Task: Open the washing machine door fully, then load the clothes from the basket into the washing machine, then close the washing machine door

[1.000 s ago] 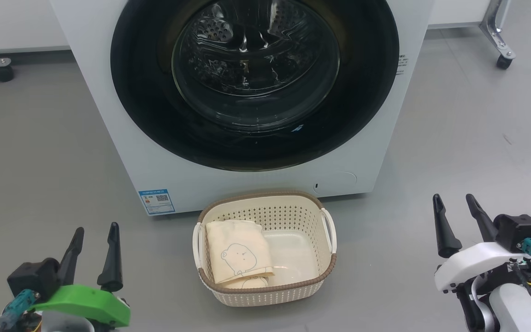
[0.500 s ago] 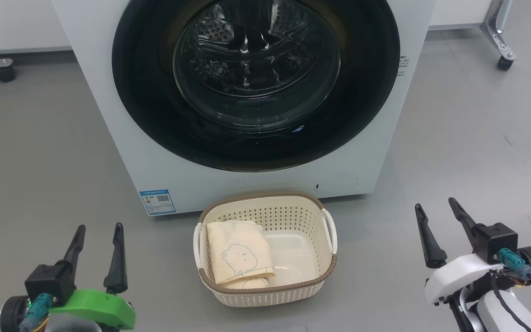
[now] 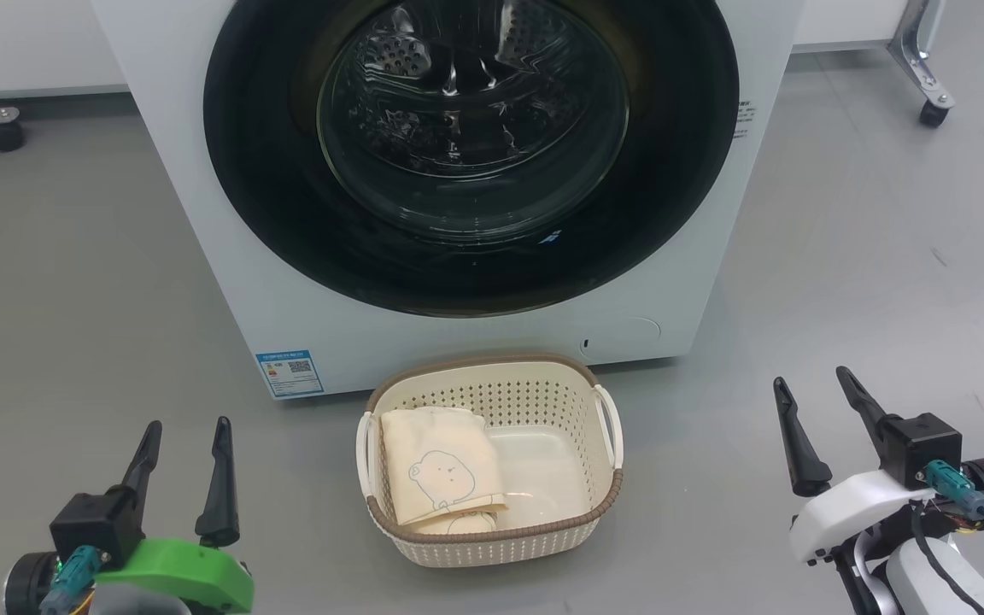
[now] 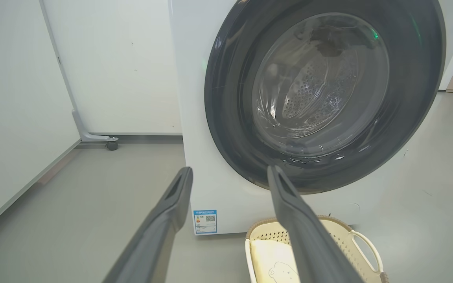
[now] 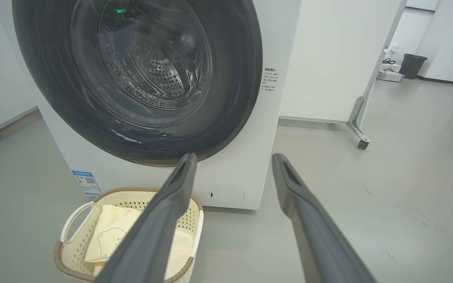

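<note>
From the head camera, looking down at a grey floor (image 3: 73,299), the washing machine (image 3: 270,307) stands straight ahead. The washing machine door (image 3: 471,154) sits shut flat against its front, so the first step, opening it, is not yet done. Just before the machine, on the floor, rests the basket (image 3: 492,389), with the clothes (image 3: 436,470) folded in its left half. The left end effector (image 3: 186,424) hangs at lower left and the right end effector (image 3: 810,377) at lower right, each with fingers spread and nothing between them, both well apart from door and basket. Along the left wrist camera, the two spread fingers point up toward the door's lower rim without touching it. The basket lies below and to the right of them, and a blue label sticker (image 4: 205,222) shows between the fingers. Along the right wrist camera, the spread fingers frame the machine's lower right corner, with the basket low on the left and the door above it. The door will likely feel heavy and stiff on its hinge, its glossy black rim slippery and its glass fragile. No handle or recess is plain to see, so the edge to pull cannot be told. The clothes look light, soft and limp, best pinched at a raised fold.
</note>
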{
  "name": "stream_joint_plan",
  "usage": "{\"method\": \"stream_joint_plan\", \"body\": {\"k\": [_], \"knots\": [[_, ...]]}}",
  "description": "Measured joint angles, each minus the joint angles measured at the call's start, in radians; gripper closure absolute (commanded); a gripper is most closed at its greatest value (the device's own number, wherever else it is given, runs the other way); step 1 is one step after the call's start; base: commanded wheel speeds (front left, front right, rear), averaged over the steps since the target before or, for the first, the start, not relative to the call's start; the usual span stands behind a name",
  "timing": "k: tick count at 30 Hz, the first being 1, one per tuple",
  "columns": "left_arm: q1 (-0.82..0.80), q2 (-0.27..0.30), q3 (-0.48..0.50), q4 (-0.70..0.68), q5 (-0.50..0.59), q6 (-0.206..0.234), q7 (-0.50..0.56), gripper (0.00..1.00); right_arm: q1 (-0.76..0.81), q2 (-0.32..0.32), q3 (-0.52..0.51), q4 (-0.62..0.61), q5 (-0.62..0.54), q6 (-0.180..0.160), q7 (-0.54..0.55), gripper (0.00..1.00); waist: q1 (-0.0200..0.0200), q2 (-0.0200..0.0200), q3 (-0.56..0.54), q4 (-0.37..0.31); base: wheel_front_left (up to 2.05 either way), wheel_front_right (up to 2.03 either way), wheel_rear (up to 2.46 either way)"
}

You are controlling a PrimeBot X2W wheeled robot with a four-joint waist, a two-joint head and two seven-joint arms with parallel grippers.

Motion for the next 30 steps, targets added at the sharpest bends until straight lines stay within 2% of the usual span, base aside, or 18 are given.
{"method": "stream_joint_plan", "body": {"k": [30], "knots": [[0.0, -0.022, 0.032, 0.024, 0.024, -0.001, 0.0, 0.0, 0.0, 0.0, -0.009, -0.001, 0.0, 0.003, 0.0, 0.0, 0.0, 0.0, 0.008, -0.012, 0.0, 0.0, -0.01]]}}
